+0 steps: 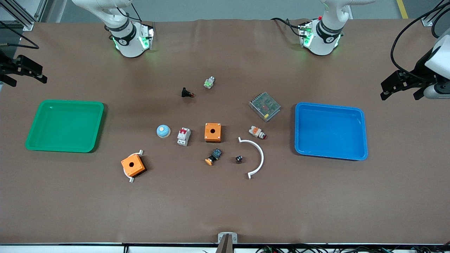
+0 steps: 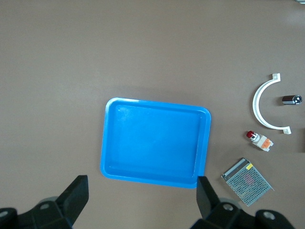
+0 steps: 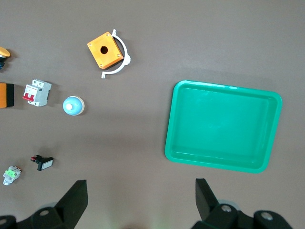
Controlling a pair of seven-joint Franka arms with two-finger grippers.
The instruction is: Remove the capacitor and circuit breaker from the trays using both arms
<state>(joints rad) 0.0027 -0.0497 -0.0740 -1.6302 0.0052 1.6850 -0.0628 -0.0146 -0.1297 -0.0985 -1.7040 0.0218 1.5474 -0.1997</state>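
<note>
The capacitor [image 1: 239, 159], a tiny black cylinder, lies inside the arc of a white curved bracket [image 1: 259, 151]; it also shows in the left wrist view [image 2: 291, 99]. The breaker [image 1: 183, 136], white-grey with red levers, lies between a blue dome button [image 1: 163, 131] and an orange box [image 1: 213, 132]; it also shows in the right wrist view [image 3: 37, 92]. My left gripper [image 1: 399, 95] [image 2: 143, 200] hangs open and empty, high over the table by the blue tray. My right gripper [image 1: 31, 81] [image 3: 141, 200] hangs open and empty, high over the table by the green tray.
A blue tray [image 1: 299, 140] lies toward the left arm's end, a green tray [image 1: 35, 147] toward the right arm's end. A second orange box [image 1: 133, 165], a mesh-covered unit [image 1: 265, 106], a white part with an orange-red end [image 1: 257, 132] and other small parts lie mid-table.
</note>
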